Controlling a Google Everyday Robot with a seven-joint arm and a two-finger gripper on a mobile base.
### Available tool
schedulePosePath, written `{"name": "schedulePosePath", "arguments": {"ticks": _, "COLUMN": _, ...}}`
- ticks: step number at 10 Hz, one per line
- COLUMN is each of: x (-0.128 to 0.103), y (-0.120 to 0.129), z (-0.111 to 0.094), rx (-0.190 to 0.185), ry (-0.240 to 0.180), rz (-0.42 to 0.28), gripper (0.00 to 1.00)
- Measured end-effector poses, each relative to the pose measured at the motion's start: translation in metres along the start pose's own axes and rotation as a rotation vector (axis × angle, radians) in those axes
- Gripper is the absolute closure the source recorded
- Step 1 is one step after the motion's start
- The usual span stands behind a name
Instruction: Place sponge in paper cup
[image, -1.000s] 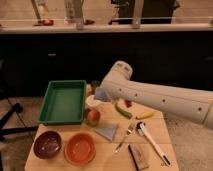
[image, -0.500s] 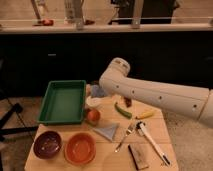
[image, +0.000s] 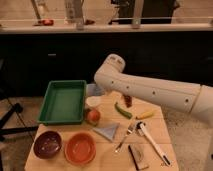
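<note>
The white paper cup (image: 93, 101) stands upright on the wooden table, just right of the green tray. A blue-grey patch that looks like the sponge (image: 92, 90) sits right behind and above the cup, at the end of my white arm. My gripper (image: 98, 91) is there too, mostly hidden by the arm's wrist, directly over the cup's far side. I cannot tell whether the sponge is held or lies on the table's back edge.
A green tray (image: 62, 101) is left of the cup, with an orange fruit (image: 93, 116) and a pale blue folded cloth (image: 107, 131) in front. A dark bowl (image: 47, 144) and an orange bowl (image: 80, 147) stand at the front left. A green pepper (image: 122, 110), a bunch of dark red grapes, utensils (image: 150, 140) and a brown block (image: 137, 157) lie to the right.
My arm's elbow has shifted slightly left and up. The arm's end stays over the paper cup. Nothing on the table has moved.
</note>
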Motion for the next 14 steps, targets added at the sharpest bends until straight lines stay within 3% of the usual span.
{"name": "schedulePosePath", "arguments": {"ticks": 6, "x": 0.002, "y": 0.002, "z": 0.001, "rx": -0.006, "ry": -0.002, "rz": 0.003, "gripper": 1.00}}
{"name": "schedulePosePath", "arguments": {"ticks": 11, "x": 0.000, "y": 0.007, "z": 0.043, "rx": -0.121, "ry": -0.108, "rz": 0.029, "gripper": 1.00}}
{"name": "schedulePosePath", "arguments": {"ticks": 14, "x": -0.004, "y": 0.010, "z": 0.063, "rx": -0.160, "ry": -0.164, "rz": 0.041, "gripper": 1.00}}
